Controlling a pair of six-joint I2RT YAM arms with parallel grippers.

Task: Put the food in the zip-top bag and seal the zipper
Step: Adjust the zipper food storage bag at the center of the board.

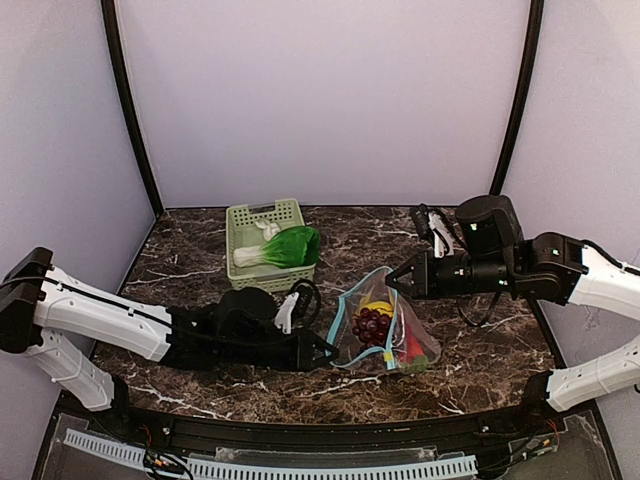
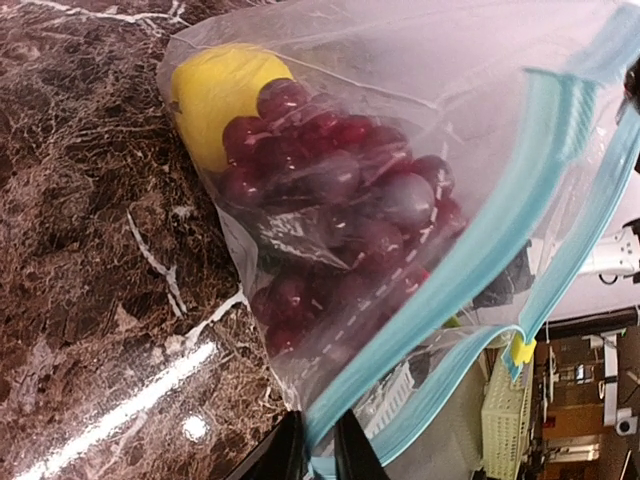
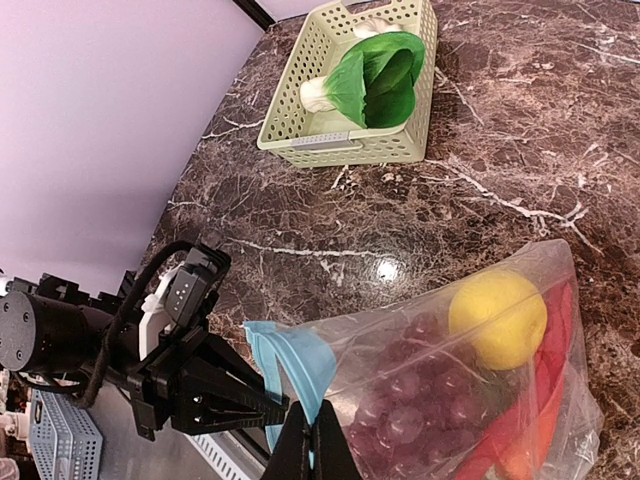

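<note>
Marble, dark brown with white veins, covers the table point(image 1: 190, 262), and a clear, crinkly plastic zip-top bag point(image 2: 410, 60) lies on it between the two arms, toward the near right. It sits well apart from the pale green slotted plastic basket point(image 3: 385, 150) further back.

From where I stand the bag's mouth looks open, the two runs of its light blue zipper strip point(image 2: 455, 265) parted. A small yellow slider tab point(image 2: 519, 350) sits on the strip at one end.

Through the plastic I can see a yellow toy lemon point(image 2: 220, 100) pressed against a bunch of dark purple toy grapes point(image 2: 330, 220). Some red toy chilli peppers point(image 3: 545, 390) lie along the right, near side of them.

The left gripper point(image 2: 320, 455) comes in low from the left. Its jaws are drawn in tight, with the blue strip pinched between them at the bag's near-left corner. The right gripper point(image 3: 312, 450) reaches in from the right, its jaws fully closed on the folded blue rim at the top of the mouth, holding that edge up off the table.

Back in the basket rest a green leafy toy bok choy point(image 3: 380, 75), lying across it, and a white toy garlic point(image 1: 267, 230) just behind
</note>
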